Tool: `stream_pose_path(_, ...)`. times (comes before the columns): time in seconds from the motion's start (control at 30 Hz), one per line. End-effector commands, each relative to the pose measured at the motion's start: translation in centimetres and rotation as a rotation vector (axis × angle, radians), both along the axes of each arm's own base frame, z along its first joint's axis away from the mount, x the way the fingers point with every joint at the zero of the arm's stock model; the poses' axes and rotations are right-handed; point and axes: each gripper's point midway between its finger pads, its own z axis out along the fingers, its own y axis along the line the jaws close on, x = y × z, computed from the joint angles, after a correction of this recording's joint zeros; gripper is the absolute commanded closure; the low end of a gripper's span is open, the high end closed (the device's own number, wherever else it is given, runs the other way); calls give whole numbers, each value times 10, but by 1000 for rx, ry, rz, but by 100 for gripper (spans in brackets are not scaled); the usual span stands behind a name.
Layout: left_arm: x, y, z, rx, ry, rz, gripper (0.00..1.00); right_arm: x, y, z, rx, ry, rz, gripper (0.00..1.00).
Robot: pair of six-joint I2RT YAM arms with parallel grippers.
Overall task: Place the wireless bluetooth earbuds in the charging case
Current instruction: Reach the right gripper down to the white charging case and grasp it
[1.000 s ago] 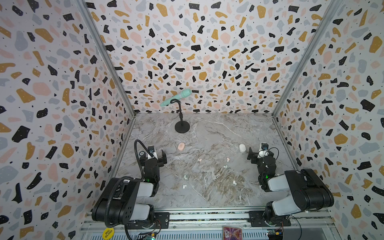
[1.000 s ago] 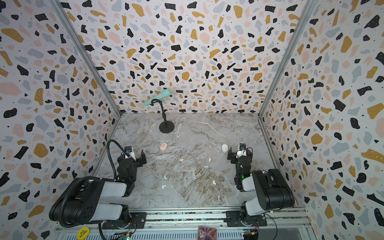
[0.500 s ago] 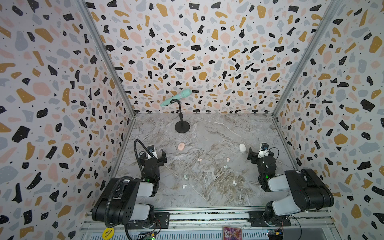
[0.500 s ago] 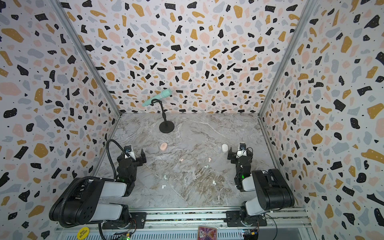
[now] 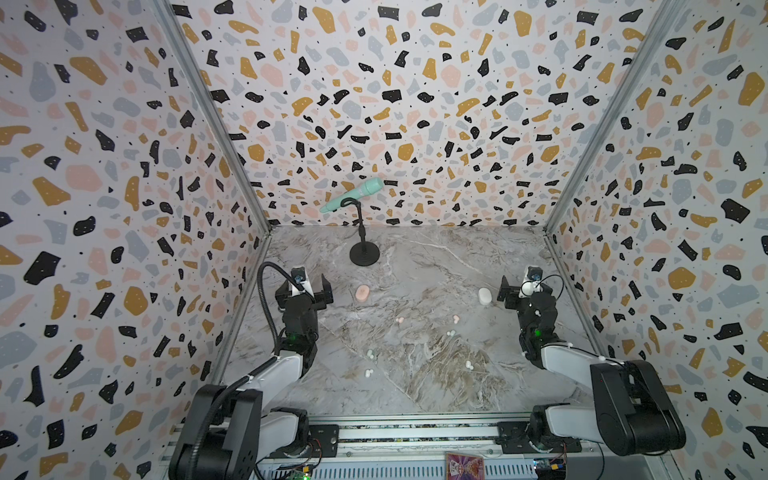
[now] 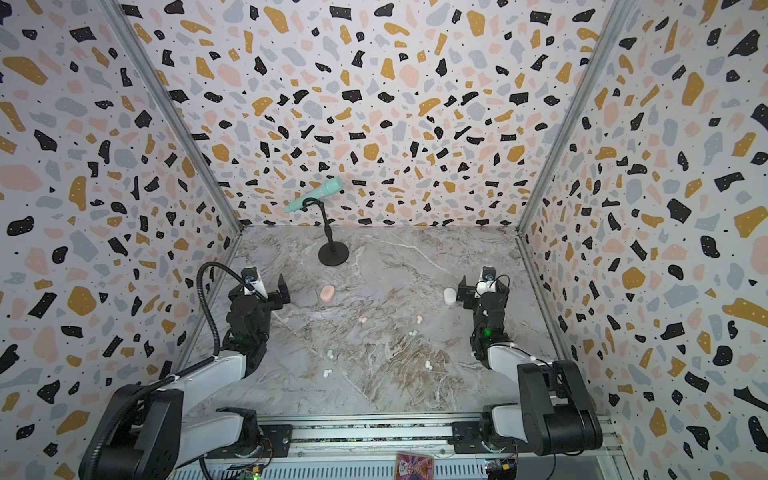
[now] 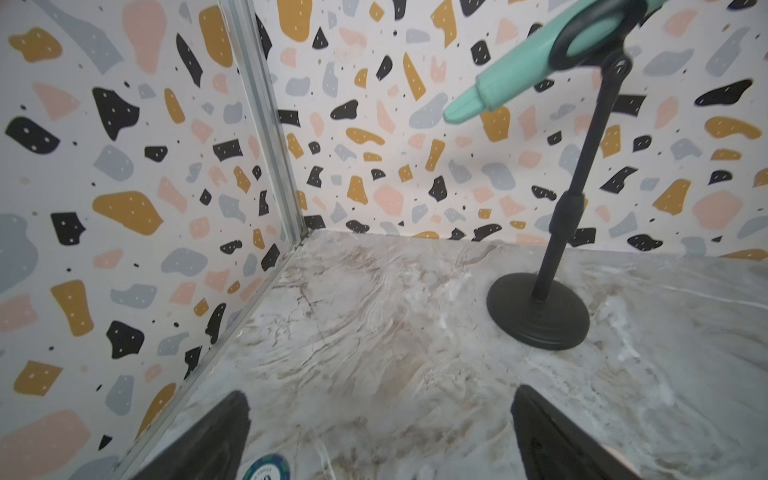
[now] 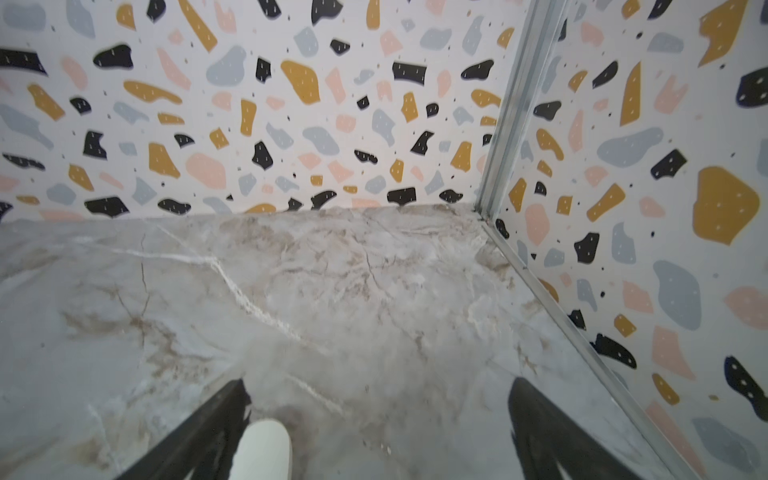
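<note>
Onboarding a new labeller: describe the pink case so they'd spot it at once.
Find the black microphone stand at the back of the marble table. Just in front of its round base, near the left hand, lies the pink case. It is the only pink pebble that size: the other case is white, and the earbuds are far smaller.

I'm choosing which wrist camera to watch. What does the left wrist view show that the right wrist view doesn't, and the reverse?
Only the left wrist view: the mint microphone on its black stand, beyond the open left gripper. Only the right wrist view: the white case, lying close by one finger of the open right gripper. Both: marble table, terrazzo walls, jaws wide apart and empty. Neither shows an earbud.
</note>
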Motion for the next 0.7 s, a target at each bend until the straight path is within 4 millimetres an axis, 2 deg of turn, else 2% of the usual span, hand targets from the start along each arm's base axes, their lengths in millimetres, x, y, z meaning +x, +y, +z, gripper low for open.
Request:
stream_pose_path(0.0,1,-15,-8,-1,92,-51,0,3,7,-20,73,228,15,1)
stream_pose_path(0.13,2,-34,-8,-60,123,-129,0,10,36,-19,144,374,150,1)
stream_pose_path(0.3,-1,-56,-9,-168,152,-222,0,12,61,-28,208,570,253,0)
stream_pose_path(0.5,-8,-69,-12,-270,185,-276,0,11,74,-50,238,739,302,2)
stream_pose_path(0.67,-14,-78,-21,-290,219,-311,0,15,73,-72,231,829,290,3)
